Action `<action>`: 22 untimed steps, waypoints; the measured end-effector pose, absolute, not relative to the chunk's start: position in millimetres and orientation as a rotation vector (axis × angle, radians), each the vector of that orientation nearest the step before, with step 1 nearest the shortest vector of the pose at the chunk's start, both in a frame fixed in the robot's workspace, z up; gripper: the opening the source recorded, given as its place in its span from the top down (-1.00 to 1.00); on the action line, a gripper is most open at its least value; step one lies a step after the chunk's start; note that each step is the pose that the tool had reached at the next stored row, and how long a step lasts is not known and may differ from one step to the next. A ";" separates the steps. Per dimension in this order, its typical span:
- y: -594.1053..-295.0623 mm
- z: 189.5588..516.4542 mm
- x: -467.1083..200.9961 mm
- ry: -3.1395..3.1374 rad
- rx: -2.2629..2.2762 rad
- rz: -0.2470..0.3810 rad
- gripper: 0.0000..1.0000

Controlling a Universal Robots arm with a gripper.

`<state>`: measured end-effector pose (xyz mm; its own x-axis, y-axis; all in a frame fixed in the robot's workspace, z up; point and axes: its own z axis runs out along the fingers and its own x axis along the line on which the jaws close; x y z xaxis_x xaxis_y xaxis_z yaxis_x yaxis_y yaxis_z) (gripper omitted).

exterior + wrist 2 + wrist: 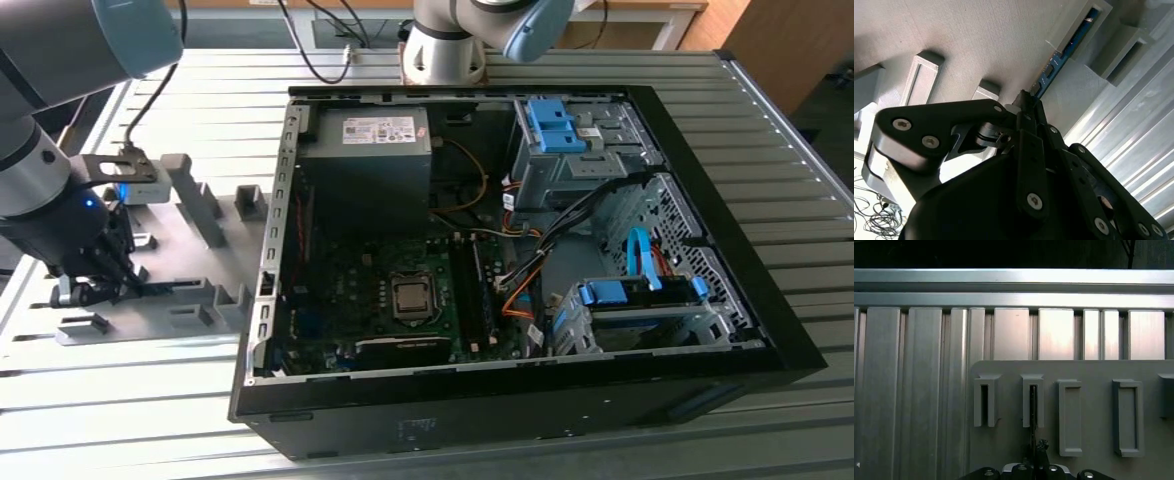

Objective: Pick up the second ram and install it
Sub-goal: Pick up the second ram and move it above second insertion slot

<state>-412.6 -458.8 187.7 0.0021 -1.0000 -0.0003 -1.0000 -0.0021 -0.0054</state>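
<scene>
Black end effector pinches the ram at its near end (fingers closed on it, I judge); its long axis runs straight ahead, along the holder slot.

No text can be read. A white rectangular sticker on the grey metal power-supply box inside the open black computer case carries print too small to make out. A small pale mark on the case's outer side panel is equally illegible.
</scene>
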 end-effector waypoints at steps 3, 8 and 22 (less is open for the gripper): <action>-458.8 187.7 -412.6 2.218 -2.219 -0.006 0.72; -458.8 187.7 -412.6 2.221 -2.216 -0.006 0.72; -458.8 195.1 -412.5 2.229 -2.208 -0.006 0.72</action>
<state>-412.5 -458.8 195.1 -0.0096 -1.0000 -0.0001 -0.9999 0.0096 -0.0057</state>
